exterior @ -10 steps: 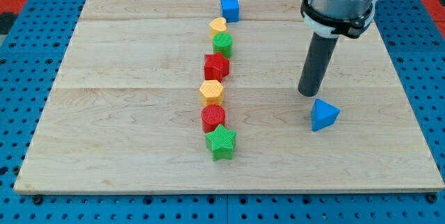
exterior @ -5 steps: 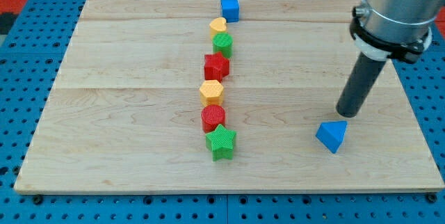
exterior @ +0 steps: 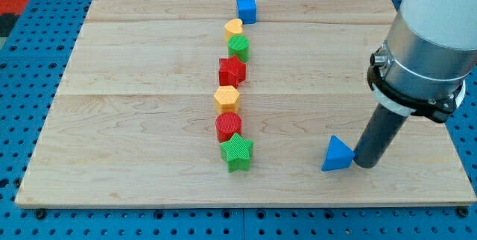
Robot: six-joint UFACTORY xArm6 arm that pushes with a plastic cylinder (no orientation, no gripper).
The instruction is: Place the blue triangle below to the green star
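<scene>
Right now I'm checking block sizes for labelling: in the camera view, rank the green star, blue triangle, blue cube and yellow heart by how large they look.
1. Green star and blue triangle: look alike, and both sit nearest the view's bottom, so nearness inflates them.
2. Blue cube.
3. Yellow heart, slightly smaller, though both are far off, so unsure.

The arm [exterior: 425, 54] is cut off by the view's top and right edges, and it hides part of the board's [exterior: 149, 173] right edge.
</scene>
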